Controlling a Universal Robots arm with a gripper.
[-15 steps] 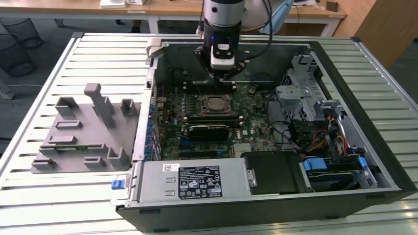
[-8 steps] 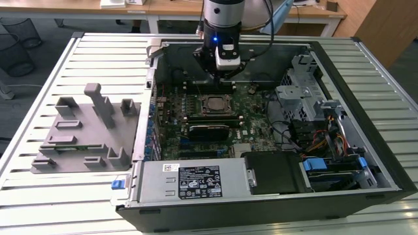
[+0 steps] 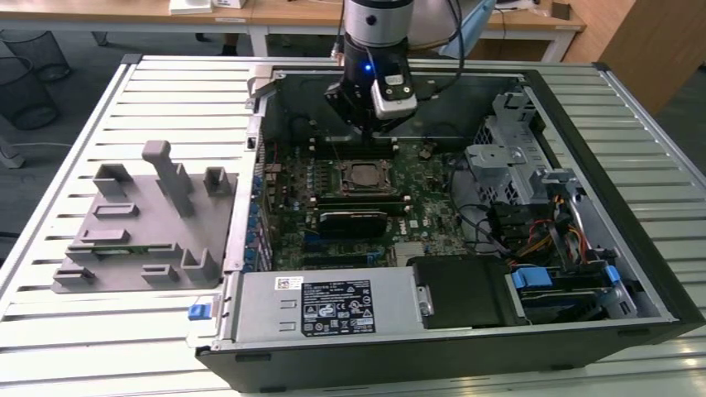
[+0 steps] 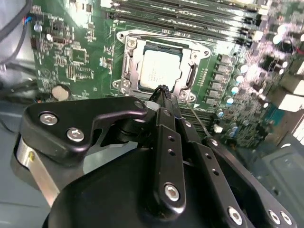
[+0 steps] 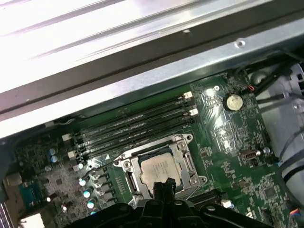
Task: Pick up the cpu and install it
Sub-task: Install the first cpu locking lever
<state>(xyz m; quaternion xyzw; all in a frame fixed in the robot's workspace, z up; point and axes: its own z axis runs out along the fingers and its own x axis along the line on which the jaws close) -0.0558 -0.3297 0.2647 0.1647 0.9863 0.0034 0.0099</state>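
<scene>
The end effector (image 4: pixel 161 92) has its fingers drawn together to a single tip and holds nothing. It hangs some way above the middle of the socket frame (image 4: pixel 124 64), apart from it.

The cpu (image 4: pixel 159 66) lies flat inside that frame, silver top upward, beside the row of memory slots (image 5: pixel 133 126) on the motherboard (image 4: pixel 71 52). The board lies in the open computer case (image 3: pixel 596 215), and the socket is near the case's far wall. The case rests on the slatted counter (image 3: pixel 66 331), with a grey fixture (image 3: pixel 144 223) toward the counter's edge at the exterior view's left.

Handling, as judged: the cpu is light, stiff and smooth-topped, with a delicate underside. Grip two opposite thin edges and keep it level.
</scene>
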